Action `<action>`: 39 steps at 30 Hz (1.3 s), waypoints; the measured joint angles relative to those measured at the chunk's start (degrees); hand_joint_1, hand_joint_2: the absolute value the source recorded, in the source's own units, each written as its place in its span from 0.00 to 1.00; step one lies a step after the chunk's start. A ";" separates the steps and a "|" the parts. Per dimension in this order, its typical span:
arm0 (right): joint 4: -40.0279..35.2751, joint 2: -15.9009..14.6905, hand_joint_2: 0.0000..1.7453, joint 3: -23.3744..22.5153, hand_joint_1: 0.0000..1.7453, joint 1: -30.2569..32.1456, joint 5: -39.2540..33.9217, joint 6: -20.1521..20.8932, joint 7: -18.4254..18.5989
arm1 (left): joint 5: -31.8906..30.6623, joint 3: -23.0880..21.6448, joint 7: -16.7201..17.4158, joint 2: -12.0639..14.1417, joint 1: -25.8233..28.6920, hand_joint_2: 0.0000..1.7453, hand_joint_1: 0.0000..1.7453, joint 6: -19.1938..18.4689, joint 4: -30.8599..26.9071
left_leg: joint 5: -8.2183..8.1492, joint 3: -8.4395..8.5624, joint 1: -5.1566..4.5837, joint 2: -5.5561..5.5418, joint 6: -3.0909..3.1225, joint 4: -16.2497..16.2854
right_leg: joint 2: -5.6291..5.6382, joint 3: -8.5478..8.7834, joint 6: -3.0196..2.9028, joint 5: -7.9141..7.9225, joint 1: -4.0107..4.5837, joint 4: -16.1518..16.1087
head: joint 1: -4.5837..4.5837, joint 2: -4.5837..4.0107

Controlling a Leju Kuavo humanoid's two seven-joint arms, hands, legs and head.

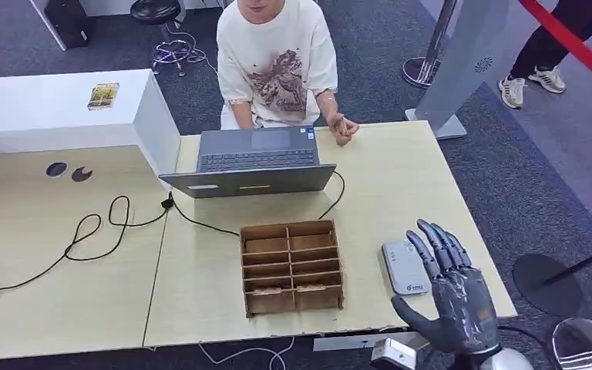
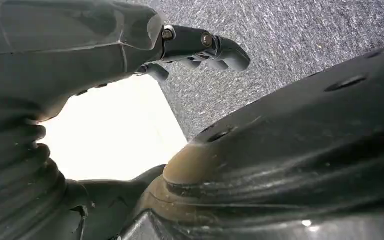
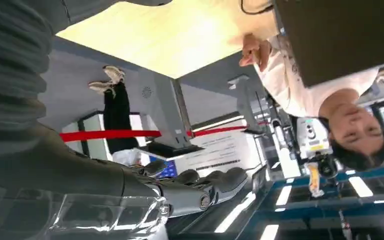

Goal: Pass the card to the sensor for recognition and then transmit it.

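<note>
Grey sensor [image 1: 405,267], blue logo unreadable, lies beside the right hand [image 1: 453,297], fingers spread, holding nothing.

Even, bright indoor light; left wrist view blown-out white; slight blur.

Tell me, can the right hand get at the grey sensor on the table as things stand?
Probably yes. The right hand, fingers spread and empty, hovers right beside the grey sensor, and nothing stands between them; the wooden card box lies off to one side.
</note>
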 joint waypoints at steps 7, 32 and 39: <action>1.38 -3.93 1.00 3.62 0.00 -2.44 -2.86 1.98 -0.98 | -0.20 0.00 -0.02 0.04 -0.02 1.00 0.00 -0.33 0.00 | 0.00 0.00 0.00 0.00 0.00 0.00 | 0.00 0.00 0.00 0.00 0.00 0.00 | 0.00 0.00; 8.39 -4.76 1.00 11.30 0.17 -9.35 0.24 4.48 -2.16 | -0.79 0.00 -0.17 0.04 -0.08 1.00 0.00 -0.72 0.00 | 0.00 0.00 0.00 0.00 0.00 0.00 | 0.00 0.00 0.00 0.00 0.00 0.00 | 0.00 0.00; 9.70 -3.91 1.00 12.37 0.27 -10.60 0.35 4.48 -2.69 | -0.92 0.00 -0.20 0.07 -0.09 1.00 0.00 -0.87 0.00 | 0.00 0.00 0.00 0.00 0.00 0.00 | 0.00 -0.01 0.00 0.00 0.00 0.00 | 0.00 -0.02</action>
